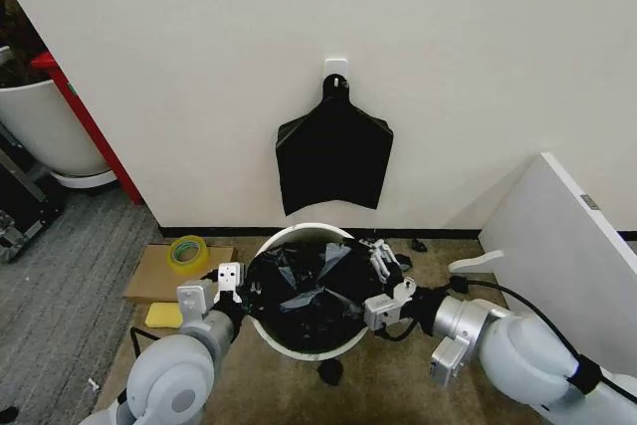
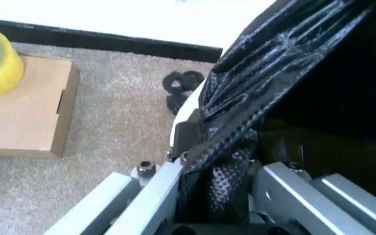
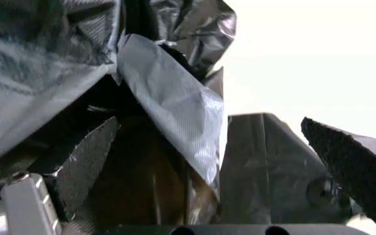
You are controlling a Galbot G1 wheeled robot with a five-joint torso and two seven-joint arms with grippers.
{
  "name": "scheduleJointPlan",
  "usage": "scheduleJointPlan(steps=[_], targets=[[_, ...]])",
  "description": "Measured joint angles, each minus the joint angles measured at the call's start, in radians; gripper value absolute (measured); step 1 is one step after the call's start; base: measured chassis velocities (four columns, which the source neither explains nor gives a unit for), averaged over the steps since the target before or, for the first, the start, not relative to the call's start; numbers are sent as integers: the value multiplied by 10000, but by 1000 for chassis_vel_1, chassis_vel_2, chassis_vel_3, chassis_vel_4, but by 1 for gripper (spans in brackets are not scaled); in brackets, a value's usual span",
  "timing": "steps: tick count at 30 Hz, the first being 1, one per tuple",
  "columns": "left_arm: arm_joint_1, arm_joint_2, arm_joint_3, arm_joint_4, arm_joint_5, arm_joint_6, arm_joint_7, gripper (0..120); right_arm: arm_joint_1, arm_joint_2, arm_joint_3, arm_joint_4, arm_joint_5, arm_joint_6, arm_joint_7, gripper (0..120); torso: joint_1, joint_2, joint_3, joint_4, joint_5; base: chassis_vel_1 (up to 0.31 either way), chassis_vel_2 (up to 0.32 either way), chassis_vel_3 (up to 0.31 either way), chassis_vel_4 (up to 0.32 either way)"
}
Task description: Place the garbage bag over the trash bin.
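The garbage bag [image 1: 304, 291] sits bunched inside the trash bin [image 1: 299, 348]. The left gripper [image 1: 231, 286] is clenched on its edge at the rim. The right gripper [image 1: 388, 286] looks spread with plastic across it, though I can't be sure. Stretch both sides evenly outward.

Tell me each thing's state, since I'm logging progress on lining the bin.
Bag: crumpled in the bin's mouth, pinched at the left side.
Bin: upright on the carpet, rim mostly bare.
Left gripper: shut on the bag's edge.
Right gripper: open at the rim.
Tape: lying on a box.
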Motion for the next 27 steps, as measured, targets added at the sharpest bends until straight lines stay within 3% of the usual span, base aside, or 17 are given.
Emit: scheduleJointPlan(steps=[11,14,16,27], targets=[[149,-1,108,-130,731,20,337,0,528,-183,-281,88,-88,-5,-991,99,-1,0,0,0,-2,0,0,0,0],[190,-40,146,-158,830,13,412,0,565,50,-402,-88,-128,93,-924,86,-1,0,-1,0,-1,0,0,0,0],[204,-47,147,-165,834,12,415,0,563,99,-416,-122,-140,120,-889,84,-2,0,0,0,-1,0,0,0,0],[285,-87,170,-165,852,6,452,0,16,508,-391,-231,-34,375,-428,39,-2,0,-1,-1,-2,0,0,0,0]])
